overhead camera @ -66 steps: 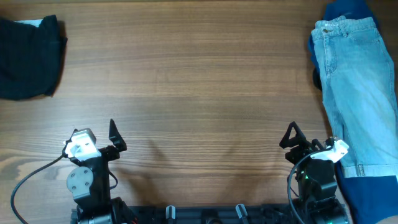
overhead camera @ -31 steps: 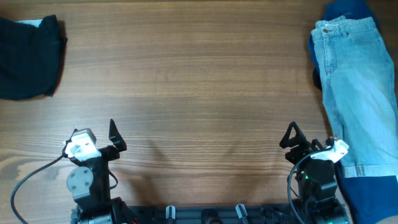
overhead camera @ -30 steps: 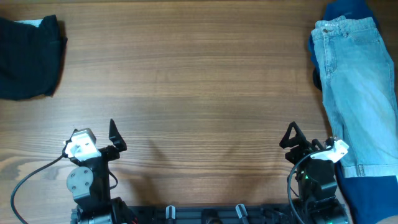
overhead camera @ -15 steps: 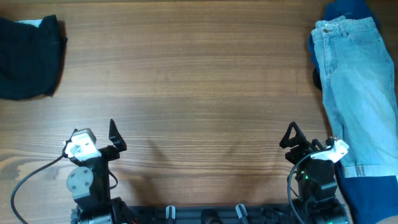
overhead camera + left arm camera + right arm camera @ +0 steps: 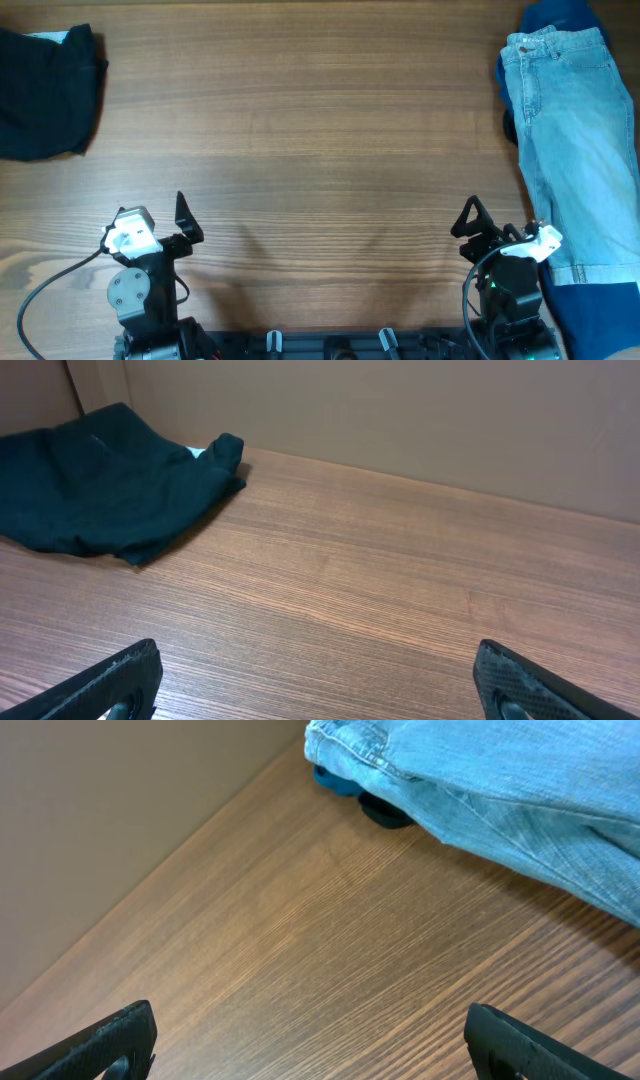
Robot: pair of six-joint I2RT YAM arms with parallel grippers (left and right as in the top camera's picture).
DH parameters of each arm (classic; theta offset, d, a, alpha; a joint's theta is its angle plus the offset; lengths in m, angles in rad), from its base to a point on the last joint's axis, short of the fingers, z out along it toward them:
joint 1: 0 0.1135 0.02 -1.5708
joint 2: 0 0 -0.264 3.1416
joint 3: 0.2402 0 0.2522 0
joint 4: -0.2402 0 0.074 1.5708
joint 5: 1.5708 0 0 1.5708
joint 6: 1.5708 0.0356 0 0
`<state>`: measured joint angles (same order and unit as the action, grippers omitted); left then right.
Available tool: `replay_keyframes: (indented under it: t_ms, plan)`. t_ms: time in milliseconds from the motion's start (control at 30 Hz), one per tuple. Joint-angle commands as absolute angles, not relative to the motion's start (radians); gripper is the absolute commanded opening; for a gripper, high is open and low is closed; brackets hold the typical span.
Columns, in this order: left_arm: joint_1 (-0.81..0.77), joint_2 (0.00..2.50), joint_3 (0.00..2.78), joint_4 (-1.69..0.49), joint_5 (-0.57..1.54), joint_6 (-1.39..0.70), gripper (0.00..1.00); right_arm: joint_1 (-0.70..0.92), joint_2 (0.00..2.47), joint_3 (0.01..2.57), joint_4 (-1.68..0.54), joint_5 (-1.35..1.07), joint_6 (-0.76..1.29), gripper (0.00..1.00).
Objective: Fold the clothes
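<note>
The clothes (image 5: 575,140), faded light-blue denim shorts, lie flat along the table's right edge, waistband at the far end and leg cuff at the near end. In the right wrist view the clothes (image 5: 500,790) fill the upper right. My right gripper (image 5: 500,222) rests at the front right, just left of the cuff, open with only bare wood between its jaws; it shows the same way as the right gripper (image 5: 310,1045) in its own view. My left gripper (image 5: 152,215) sits at the front left, far from the shorts, open and empty, as the left gripper (image 5: 318,685) also shows.
A dark garment (image 5: 45,90) lies bunched at the far left corner, seen as the dark garment (image 5: 100,485) in the left wrist view. Dark blue cloth (image 5: 595,310) sticks out under the shorts. A brown wall (image 5: 400,410) backs the wooden table (image 5: 320,130).
</note>
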<state>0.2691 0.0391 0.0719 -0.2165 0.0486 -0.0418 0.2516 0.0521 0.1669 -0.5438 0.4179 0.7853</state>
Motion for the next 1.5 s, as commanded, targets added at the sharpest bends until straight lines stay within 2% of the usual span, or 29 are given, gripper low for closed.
replay_keyframes:
  t_ms: [0,167,433,600,867,1200,1333,1467]
  plan:
    - [0.266,0.029,0.064,-0.211,0.032,-0.033,1.00,0.249,0.040,0.165,-0.538,0.451,0.788,1.00]
    - [0.266,0.029,0.064,-0.210,0.031,-0.033,1.00,0.249,0.040,0.165,-0.516,0.452,0.820,1.00]
    - [0.266,0.029,0.064,-0.207,-0.024,-0.030,1.00,0.249,0.040,0.165,-0.535,0.446,1.188,1.00]
    - [0.266,0.029,0.064,-0.206,-0.025,-0.030,1.00,0.249,0.040,0.165,-0.540,0.366,1.319,1.00]
    - [0.266,0.029,0.064,-0.210,0.019,-0.034,1.00,0.249,0.042,0.165,-0.562,0.313,1.309,1.00]
    - [0.266,0.029,0.064,-0.210,0.039,-0.120,1.00,0.248,0.113,0.166,-0.505,0.577,1.271,1.00]
    - [0.266,0.029,0.064,-0.210,0.041,-0.120,1.00,0.249,0.133,0.166,-0.324,0.549,1.041,1.00]
    - [0.266,0.029,0.064,-0.209,0.069,-0.120,1.00,0.249,0.173,0.166,0.048,0.262,0.503,1.00]
